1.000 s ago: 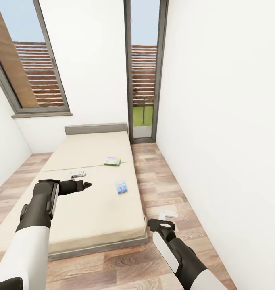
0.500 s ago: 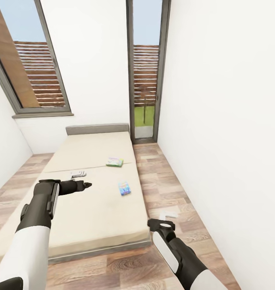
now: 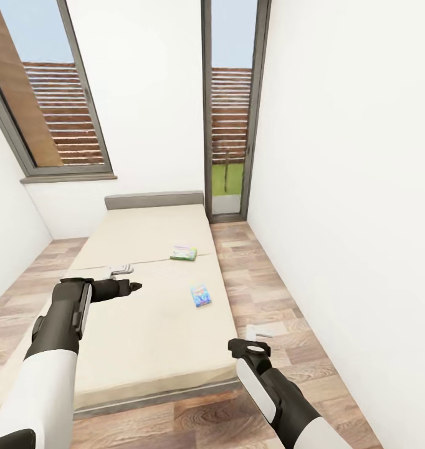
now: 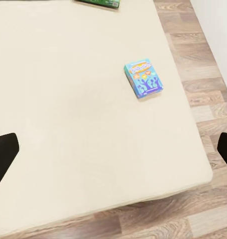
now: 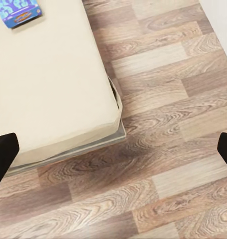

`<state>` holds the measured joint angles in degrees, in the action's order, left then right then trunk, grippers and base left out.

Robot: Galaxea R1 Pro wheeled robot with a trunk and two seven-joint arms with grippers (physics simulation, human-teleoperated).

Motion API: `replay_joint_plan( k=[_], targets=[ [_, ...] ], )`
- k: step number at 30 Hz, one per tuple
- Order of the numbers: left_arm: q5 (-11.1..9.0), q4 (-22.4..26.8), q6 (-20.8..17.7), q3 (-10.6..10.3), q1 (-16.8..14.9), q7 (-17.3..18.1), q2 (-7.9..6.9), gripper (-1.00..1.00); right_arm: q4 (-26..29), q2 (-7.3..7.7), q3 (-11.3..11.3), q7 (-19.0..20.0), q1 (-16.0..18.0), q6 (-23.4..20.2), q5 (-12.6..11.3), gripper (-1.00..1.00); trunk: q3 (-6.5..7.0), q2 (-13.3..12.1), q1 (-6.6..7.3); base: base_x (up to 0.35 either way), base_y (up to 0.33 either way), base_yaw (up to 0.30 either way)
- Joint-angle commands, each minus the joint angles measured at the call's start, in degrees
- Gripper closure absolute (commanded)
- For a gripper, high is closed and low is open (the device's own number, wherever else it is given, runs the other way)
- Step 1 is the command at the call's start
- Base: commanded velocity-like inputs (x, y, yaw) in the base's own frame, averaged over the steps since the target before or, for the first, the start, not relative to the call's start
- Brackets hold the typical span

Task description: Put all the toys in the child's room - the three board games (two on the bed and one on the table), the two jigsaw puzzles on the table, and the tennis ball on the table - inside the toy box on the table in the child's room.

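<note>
Two board games lie on the beige bed [image 3: 144,330]. A green-and-white box [image 3: 183,253] sits near the mattress middle, and its edge shows in the left wrist view [image 4: 98,2]. A blue box [image 3: 200,295] lies closer to me by the bed's right edge, seen from the left wrist [image 4: 143,78] and the right wrist [image 5: 18,12]. My left gripper [image 3: 117,270] hovers open over the mattress [image 4: 113,154], left of both boxes. My right gripper [image 3: 260,332] hangs open above the wood floor beside the bed's near right corner [image 5: 113,149].
The grey headboard [image 3: 153,200] stands against the far white wall between two tall grey-framed windows [image 3: 231,125]. A white wall [image 3: 349,218] runs close along the right. A narrow strip of plank floor [image 3: 262,280] lies between bed and wall.
The whole picture has shifted, so the camera moved: the bed and both boxes now sit further right in the view. Both arms hold the same pose, grippers still open.
</note>
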<state>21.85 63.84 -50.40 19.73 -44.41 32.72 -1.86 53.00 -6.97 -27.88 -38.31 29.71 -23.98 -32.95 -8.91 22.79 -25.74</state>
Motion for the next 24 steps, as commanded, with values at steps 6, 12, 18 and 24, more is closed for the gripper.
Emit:
replay_joint_plan(
  k=[6,12,18,24],
  targets=[
    [0.57,0.05,-0.14,0.12,-0.07,0.58,0.02,-1.00,0.08,0.05,-0.15,-0.45,0.07,-0.20,-0.28,-1.00,-0.25,0.13,-0.04,0.006,0.006,0.000],
    [0.57,0.05,-0.14,0.09,-0.07,0.57,0.03,-1.00,0.07,0.10,-0.15,-0.45,0.06,-0.19,-0.28,-1.00,-0.38,0.13,-0.04,0.000,0.000,0.000],
    [0.57,0.05,-0.14,0.12,-0.07,0.59,0.02,-1.00,0.08,0.11,-0.15,-0.45,0.06,-0.19,-0.29,-1.00,-0.50,0.13,-0.04,0.000,0.000,0.000],
    [0.57,0.05,-0.07,0.13,-0.07,0.58,0.02,-1.00,0.08,0.11,-0.15,-0.45,0.07,-0.19,-0.28,-1.00,-0.63,0.13,-0.04,0.000,0.000,0.000]
  ],
)
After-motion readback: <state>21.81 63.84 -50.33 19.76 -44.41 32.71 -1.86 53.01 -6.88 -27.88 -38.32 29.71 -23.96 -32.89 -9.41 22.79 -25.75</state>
